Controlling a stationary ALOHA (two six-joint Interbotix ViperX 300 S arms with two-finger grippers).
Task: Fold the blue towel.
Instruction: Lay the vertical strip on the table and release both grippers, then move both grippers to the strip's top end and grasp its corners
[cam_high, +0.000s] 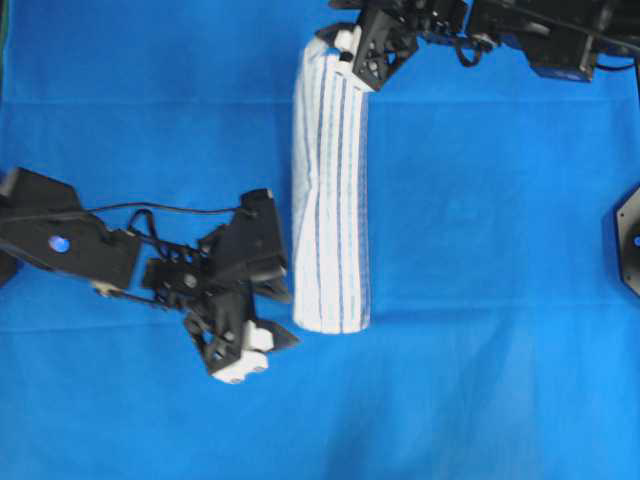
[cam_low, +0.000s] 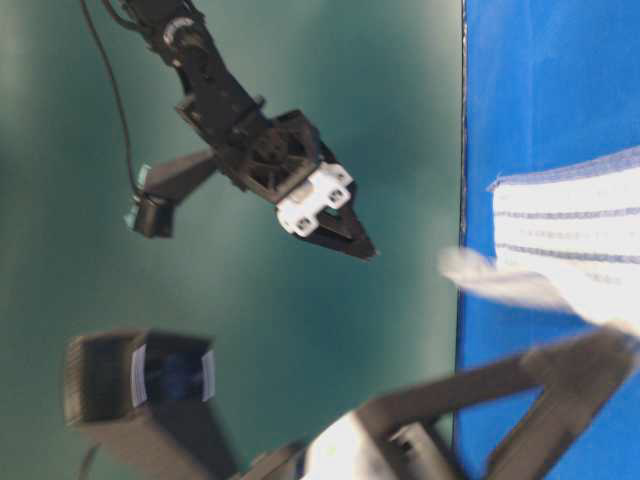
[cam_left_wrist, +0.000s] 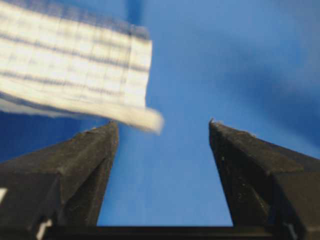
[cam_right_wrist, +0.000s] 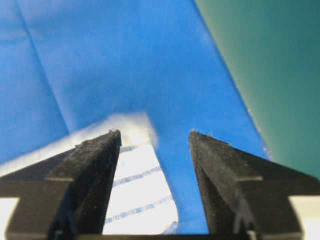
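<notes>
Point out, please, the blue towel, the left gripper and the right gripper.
blue towel (cam_high: 331, 200): overhead view, middle of the folded strip.
left gripper (cam_left_wrist: 162, 131): left wrist view, between its fingertips.
right gripper (cam_right_wrist: 155, 137): right wrist view, between its fingertips.

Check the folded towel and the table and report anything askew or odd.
Nothing serious. The blue towel lies as a narrow folded strip on the blue table covering, slightly bowed; one corner near the left gripper looks lifted. Both grippers are open, holding nothing.
</notes>
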